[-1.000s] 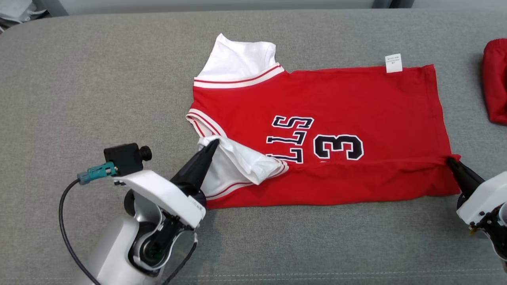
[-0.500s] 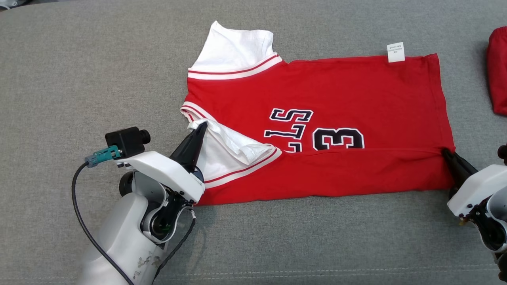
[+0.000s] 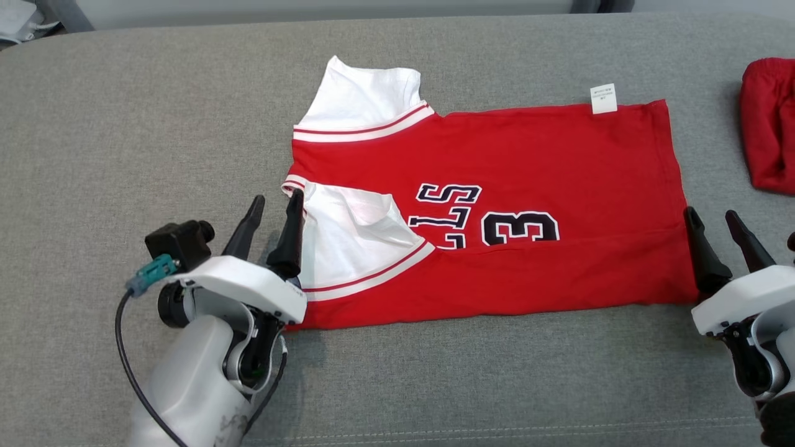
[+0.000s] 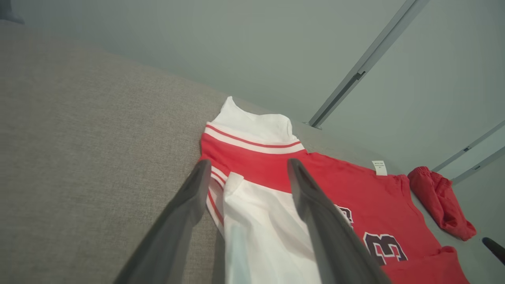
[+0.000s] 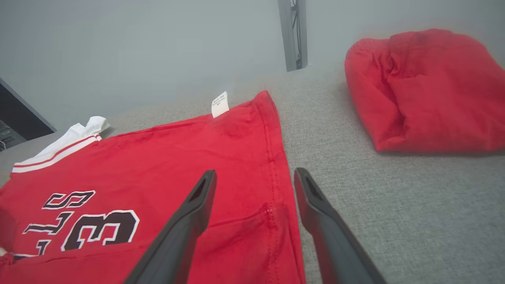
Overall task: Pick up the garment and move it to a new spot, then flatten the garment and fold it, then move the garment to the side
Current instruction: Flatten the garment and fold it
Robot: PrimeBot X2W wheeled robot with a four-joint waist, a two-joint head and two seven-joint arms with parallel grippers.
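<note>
The garment (image 3: 528,155) is a red jersey with white sleeves and dark lettering, lying flat on the grey couch cushion (image 3: 155,124), its near long edge folded over toward the middle. My left gripper (image 3: 276,206) is open at the collar end, its fingers straddling the edge of the folded white sleeve (image 4: 260,221). My right gripper (image 3: 711,216) is open at the hem end, one finger (image 5: 193,201) over the folded red corner, the other over bare cushion. Nothing is held. The garment (image 5: 197,157) and its white label (image 5: 219,104) show in the right wrist view.
A second red cloth (image 3: 770,143) lies bunched at the right edge of the cushion, close to my right gripper; it also shows as a red heap (image 5: 426,90). A grey wall with a metal post (image 5: 292,35) stands behind the cushion.
Both grippers were shut on the garment's folded edge, left on the white sleeve and right on the hem corner; both have opened and let go. The fold lies flat now.
</note>
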